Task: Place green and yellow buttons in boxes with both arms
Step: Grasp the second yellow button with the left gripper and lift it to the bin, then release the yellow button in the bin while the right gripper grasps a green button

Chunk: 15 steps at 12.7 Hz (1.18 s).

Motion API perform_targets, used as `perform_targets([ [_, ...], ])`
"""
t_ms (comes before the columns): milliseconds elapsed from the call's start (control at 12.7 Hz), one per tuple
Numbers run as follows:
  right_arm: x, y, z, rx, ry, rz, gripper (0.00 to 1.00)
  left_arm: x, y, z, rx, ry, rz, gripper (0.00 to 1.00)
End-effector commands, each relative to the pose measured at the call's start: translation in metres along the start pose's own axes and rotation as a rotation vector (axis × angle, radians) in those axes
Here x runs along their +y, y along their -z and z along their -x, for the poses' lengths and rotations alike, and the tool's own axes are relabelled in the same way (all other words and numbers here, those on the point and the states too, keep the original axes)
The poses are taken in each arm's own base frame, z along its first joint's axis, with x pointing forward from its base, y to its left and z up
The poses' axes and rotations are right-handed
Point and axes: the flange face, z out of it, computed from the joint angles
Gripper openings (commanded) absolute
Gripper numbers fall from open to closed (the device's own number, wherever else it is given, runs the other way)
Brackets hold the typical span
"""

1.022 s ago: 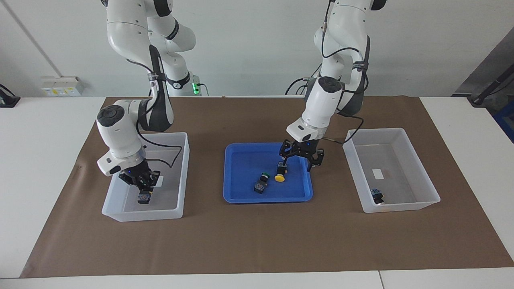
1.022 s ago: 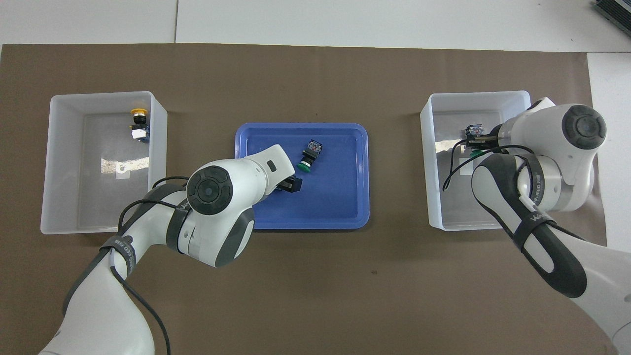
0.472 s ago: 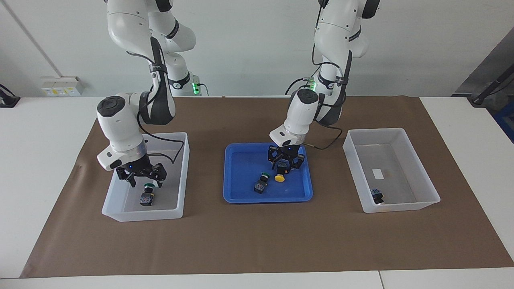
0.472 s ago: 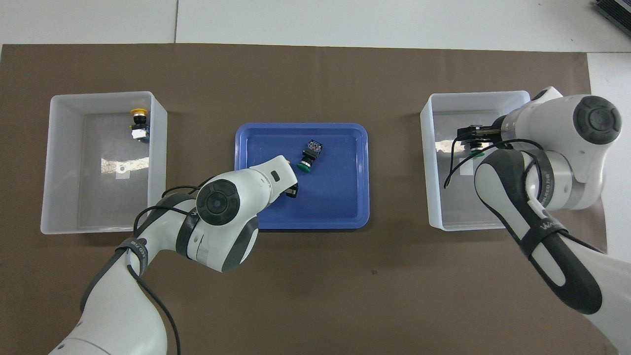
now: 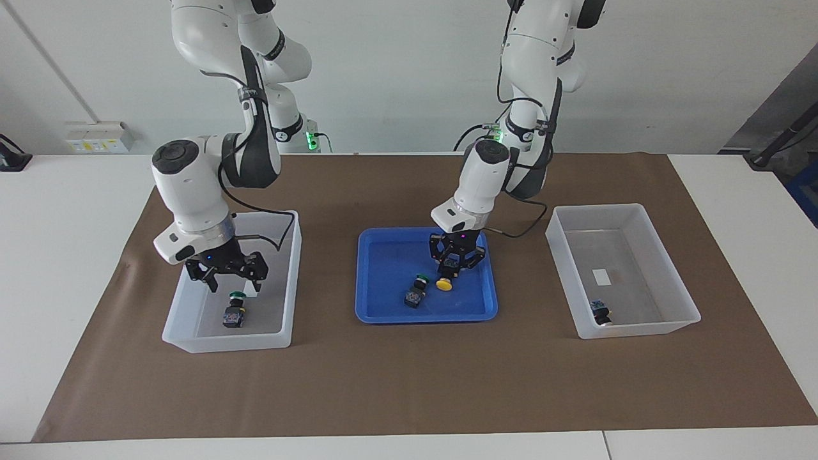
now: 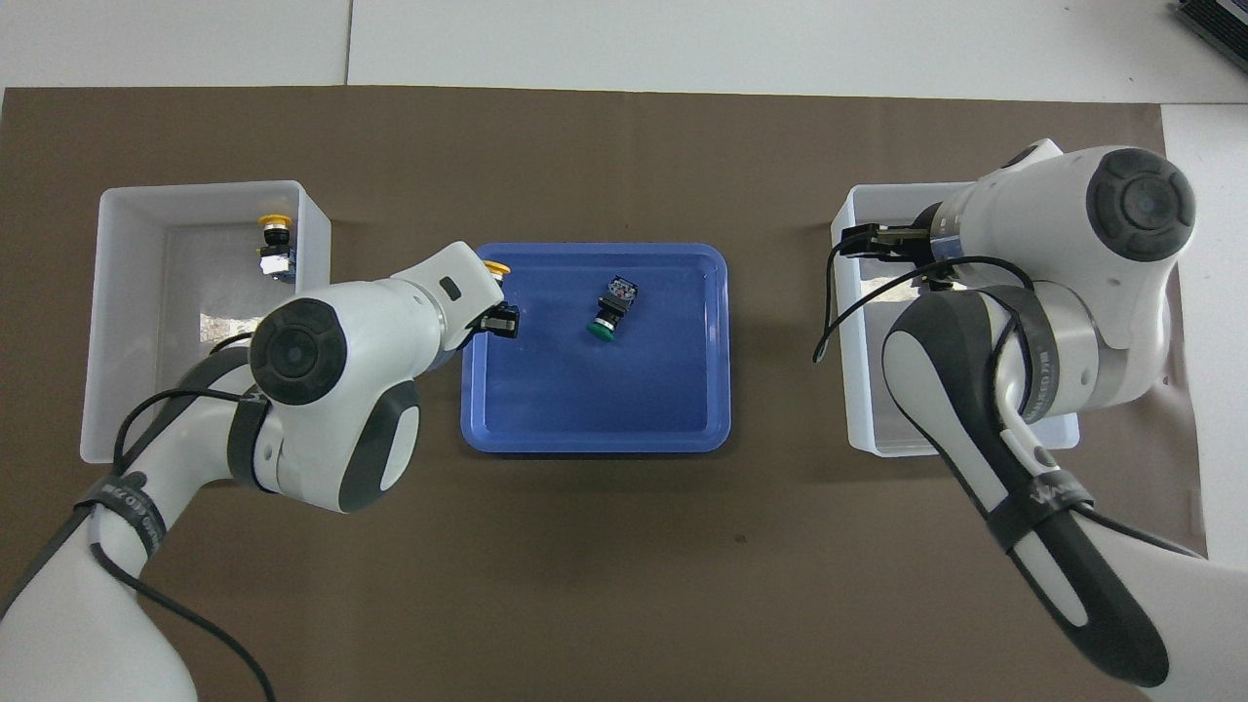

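Spreading across most of both frames, brown-covered surface (image 5: 409, 383). Reaching in from the top of the facing view, right arm (image 5: 192, 191) and left arm (image 5: 482, 179); filling the lower corners of the overhead view with white bulk.

Standing mid-height at either end of the frame, two boxes: right-arm box (image 5: 223, 342) and left-arm box (image 5: 639, 329). Lying dead centre, blue tray (image 5: 422, 317).

Hanging over the right-arm box, right pincer (image 5: 233, 282), fingers spread wide and holding nothing, directly above boxed green button (image 5: 235, 312), apart from it. Hidden under the arm in the overhead view, that button; only the tip of the pincer (image 6: 873, 239) showing there at the box's upper rim.

Hanging over the tray, left pincer (image 5: 451, 271), pressed onto the dark body of held yellow button (image 5: 445, 284). Seen from overhead, only the cap (image 6: 495, 267) peeking out at the tray's upper corner; the grip readable from the facing view alone.

Lying on its side mid-tray, loose green button (image 5: 415, 292), clearest overhead (image 6: 609, 309). Resting in the left-arm box by the wall nearest the tray, boxed yellow button (image 6: 273, 244); yellow cap plain overhead, barely visible in the facing view (image 5: 601, 313).
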Motion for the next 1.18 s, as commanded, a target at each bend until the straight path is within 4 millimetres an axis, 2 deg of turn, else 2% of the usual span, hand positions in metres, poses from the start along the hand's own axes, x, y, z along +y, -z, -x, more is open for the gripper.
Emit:
perform_targets([
  [0, -0.050, 0.002, 0.003, 0.015, -0.071, -0.027, 1.00, -0.032, 0.039, -0.023, -0.015, 0.011, -0.012, 0.00],
  [236, -0.116, -0.012, 0.007, 0.014, -0.168, -0.047, 1.00, -0.089, 0.069, -0.043, 0.027, 0.051, -0.040, 0.00],
  [314, -0.134, -0.016, 0.009, 0.018, -0.192, -0.053, 1.00, -0.113, 0.076, -0.046, 0.039, 0.072, -0.054, 0.00],
  [472, -0.160, -0.025, 0.018, 0.031, -0.192, -0.075, 1.00, -0.150, 0.084, -0.049, 0.060, 0.064, -0.076, 0.00],
  [707, -0.215, -0.062, 0.041, 0.020, -0.179, -0.068, 1.00, -0.207, 0.090, -0.041, 0.058, 0.046, -0.112, 0.00],
  [786, -0.238, -0.077, 0.056, 0.006, -0.148, -0.066, 1.00, -0.222, 0.091, -0.038, 0.056, 0.034, -0.121, 0.00],
  [1022, -0.252, -0.102, 0.063, 0.033, -0.129, -0.088, 1.00, -0.269, 0.090, -0.022, 0.071, -0.024, -0.154, 0.00],
  [1100, -0.256, -0.112, 0.067, 0.038, -0.121, -0.093, 1.00, -0.275, 0.087, -0.018, 0.067, -0.018, -0.157, 0.00],
])
